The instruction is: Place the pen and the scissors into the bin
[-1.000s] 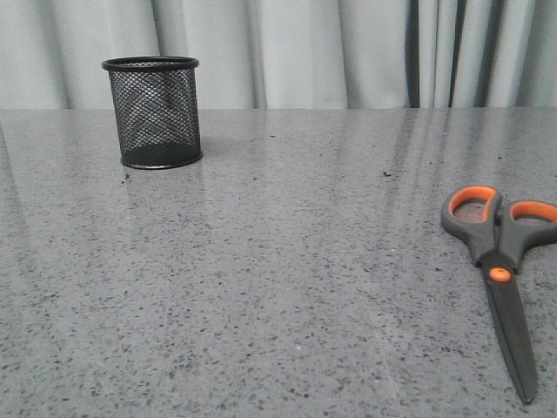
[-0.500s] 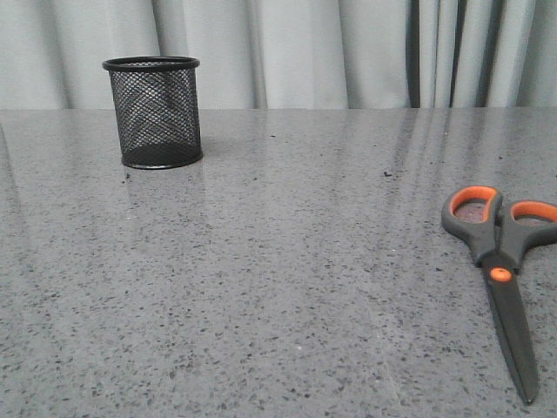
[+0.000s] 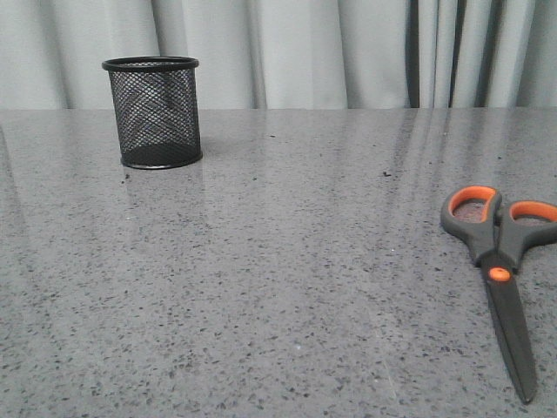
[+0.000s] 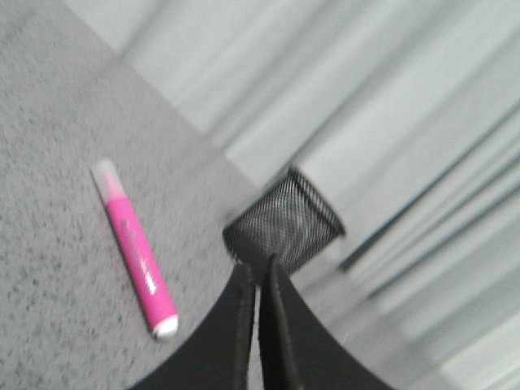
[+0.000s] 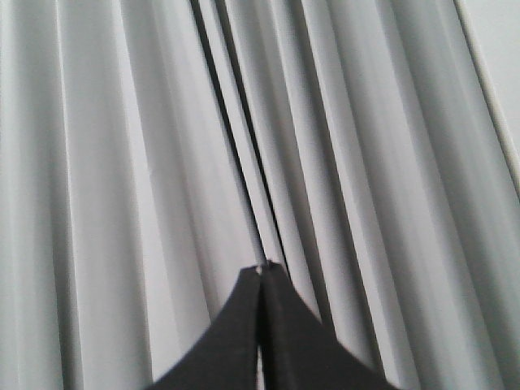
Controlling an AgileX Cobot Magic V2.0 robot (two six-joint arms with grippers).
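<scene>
The black wire-mesh bin [image 3: 153, 112] stands upright at the far left of the grey table. The dark grey scissors [image 3: 499, 270] with orange loop linings lie flat at the right, blades toward the front edge. No pen and no gripper shows in the front view. In the left wrist view the magenta pen [image 4: 135, 249] lies flat on the table, apart from the bin [image 4: 284, 223]. My left gripper [image 4: 256, 266] is shut and empty, above the table with the bin behind its tips. My right gripper [image 5: 261, 269] is shut and empty, with only curtain behind it.
A pale pleated curtain [image 3: 348, 52] hangs behind the table's far edge. The speckled grey tabletop [image 3: 278, 261] stretches between the bin and the scissors.
</scene>
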